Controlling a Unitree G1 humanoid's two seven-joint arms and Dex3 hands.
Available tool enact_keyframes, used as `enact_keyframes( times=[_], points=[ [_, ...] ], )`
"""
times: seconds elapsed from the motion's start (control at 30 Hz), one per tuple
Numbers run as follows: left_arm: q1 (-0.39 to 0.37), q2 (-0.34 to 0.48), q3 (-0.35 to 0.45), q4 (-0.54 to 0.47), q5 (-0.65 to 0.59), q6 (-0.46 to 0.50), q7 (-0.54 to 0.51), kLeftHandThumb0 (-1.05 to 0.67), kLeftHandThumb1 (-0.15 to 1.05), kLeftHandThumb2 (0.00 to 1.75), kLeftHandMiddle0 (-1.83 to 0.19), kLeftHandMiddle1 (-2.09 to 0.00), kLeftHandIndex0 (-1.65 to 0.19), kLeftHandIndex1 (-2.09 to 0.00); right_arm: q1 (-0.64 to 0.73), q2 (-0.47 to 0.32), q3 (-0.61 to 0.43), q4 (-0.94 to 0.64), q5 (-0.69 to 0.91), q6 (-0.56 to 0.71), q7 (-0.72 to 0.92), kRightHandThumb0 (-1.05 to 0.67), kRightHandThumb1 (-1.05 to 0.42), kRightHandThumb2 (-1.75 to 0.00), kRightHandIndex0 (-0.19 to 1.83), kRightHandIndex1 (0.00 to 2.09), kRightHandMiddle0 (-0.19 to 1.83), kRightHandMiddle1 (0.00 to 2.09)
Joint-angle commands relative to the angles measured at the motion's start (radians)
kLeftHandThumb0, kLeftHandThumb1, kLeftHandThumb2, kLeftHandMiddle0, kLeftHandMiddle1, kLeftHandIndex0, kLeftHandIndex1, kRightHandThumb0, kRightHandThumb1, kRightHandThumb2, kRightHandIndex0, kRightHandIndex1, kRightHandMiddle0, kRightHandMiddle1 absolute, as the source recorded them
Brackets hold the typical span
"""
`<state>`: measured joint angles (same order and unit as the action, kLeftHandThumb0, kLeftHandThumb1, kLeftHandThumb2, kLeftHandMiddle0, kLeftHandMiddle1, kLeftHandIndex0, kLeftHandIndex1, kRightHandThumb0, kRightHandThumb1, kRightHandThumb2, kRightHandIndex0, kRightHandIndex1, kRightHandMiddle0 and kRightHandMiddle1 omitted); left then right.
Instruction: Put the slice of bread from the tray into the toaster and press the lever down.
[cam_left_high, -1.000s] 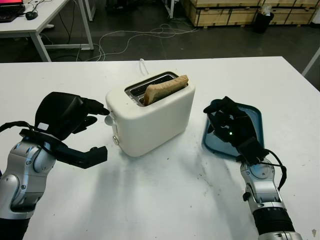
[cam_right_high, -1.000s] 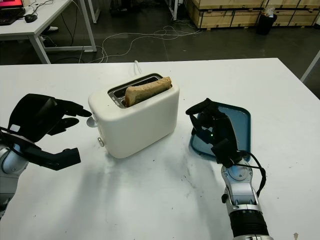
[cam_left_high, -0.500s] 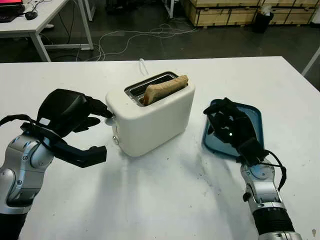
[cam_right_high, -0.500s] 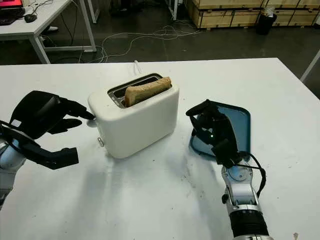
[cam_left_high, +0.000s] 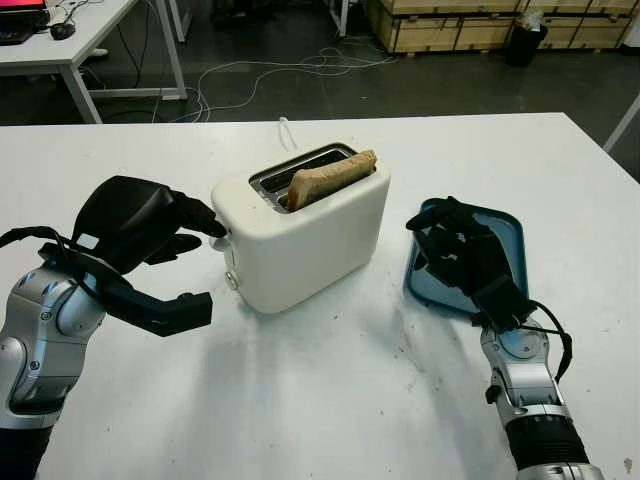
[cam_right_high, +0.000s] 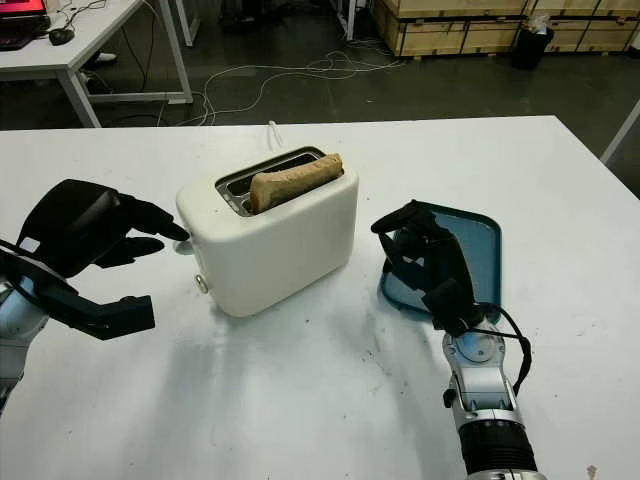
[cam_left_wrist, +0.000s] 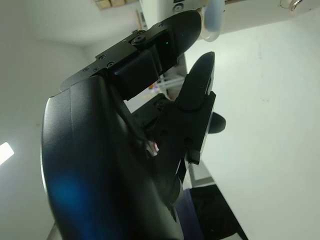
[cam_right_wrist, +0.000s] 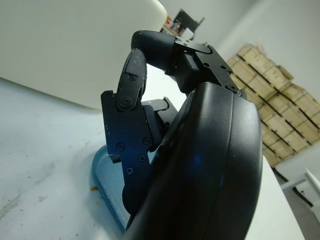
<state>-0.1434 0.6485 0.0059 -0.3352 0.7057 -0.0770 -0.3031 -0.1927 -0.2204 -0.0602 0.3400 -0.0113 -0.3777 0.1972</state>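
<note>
Left hand (cam_left_high: 150, 235): black, three-fingered, holding nothing, one fingertip (cam_left_high: 212, 227) extended to the end face of the toaster. From the head views it seems to touch or very nearly touch the lever knob; true contact cannot be told.

Lever (cam_left_wrist: 212, 20): pale rounded knob, directly ahead of the upper finger in the left wrist view. Judged small, smooth and likely slippery; best taken from on top with the fingertip centred, so the push runs straight down and does not slide off the side. Expect spring resistance until it latches.

Toaster (cam_left_high: 315, 235): cream, two-slot, immediately beyond the left fingertips. Judged light enough to shift on the white table (cam_left_high: 330, 400) under an off-axis press.

Slice of bread (cam_left_high: 332, 176): beyond and above the left hand, standing in the nearer slot, still riding high with its crust above the rim. Soft, crumbly, light; needs no further handling.

Right hand (cam_right_high: 425, 262): idle, fingers curled, empty, over the near edge of the blue tray (cam_right_high: 480, 245), close to the toaster.
</note>
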Motion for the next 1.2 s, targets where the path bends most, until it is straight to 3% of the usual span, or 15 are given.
enact_keyframes(
  times=[0.0, 0.7, 0.93, 1.17],
  points=[
    [-0.017, 0.013, 0.0, -0.001, 0.002, -0.003, -0.001, -0.14, 0.83, 0.01, -1.28, -1.25, -1.24, -0.01, -0.004, 0.001, -0.003, 0.005, 0.013, -0.024, 0.005, -0.34, -0.92, -0.35, 0.75, 1.75, 0.47, 1.75],
    [-0.011, 0.0, -0.015, 0.006, 0.003, 0.005, -0.019, -0.13, 0.84, 0.01, -1.25, -1.3, -1.24, 0.0, -0.001, 0.003, -0.006, 0.004, 0.029, -0.038, 0.024, -0.34, -0.92, -0.35, 0.74, 1.75, 0.47, 1.75],
    [-0.001, -0.036, -0.071, 0.076, -0.011, 0.014, -0.018, -0.07, 0.84, 0.0, -1.15, -1.49, -1.33, -0.03, -0.001, -0.002, -0.005, 0.009, 0.044, -0.053, 0.047, -0.32, -0.92, -0.36, 0.74, 1.75, 0.46, 1.75],
    [0.008, -0.106, -0.152, 0.152, 0.016, 0.043, 0.012, -0.04, 0.86, 0.0, -1.15, -1.39, -1.2, 0.0, 0.0, -0.004, -0.009, 0.007, 0.06, -0.062, 0.068, -0.31, -0.92, -0.36, 0.74, 1.75, 0.45, 1.75]
  ],
)
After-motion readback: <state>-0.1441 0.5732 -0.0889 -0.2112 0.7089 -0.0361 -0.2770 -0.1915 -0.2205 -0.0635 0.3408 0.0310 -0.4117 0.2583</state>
